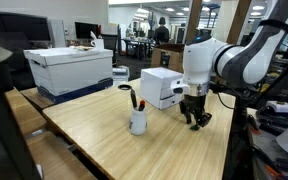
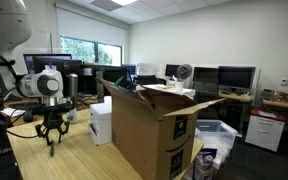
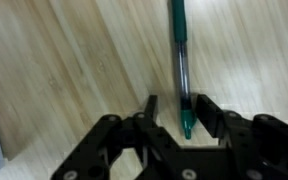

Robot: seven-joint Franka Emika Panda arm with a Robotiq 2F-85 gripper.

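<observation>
Ext. view: black two-finger gripper on the white robot arm hangs low over the light wooden table, toward the table's far right part, fingertips at or just above the top. It sits just in front of a small white cardboard box. A white mug holding dark pens stands near the gripper, more mid-table. A large white storage box on a blue base is well apart at the far left corner. The thing under the gripper is too small to make out here. Other ext. view: gripper points straight down at the table near its edge, w/ a tall open brown cardboard box standing on the table, flaps up. Jaw gap can't be read at this size. Wrist view: a green and clear plastic pen lies flat on the wood, barrel running away from the camera, green tip between the gripper fingers. Jaws stand partly closed around the tip – pen close to one finger, a visible gap to the other – so not clamped on it; contact w/ the near finger can't be told.
</observation>
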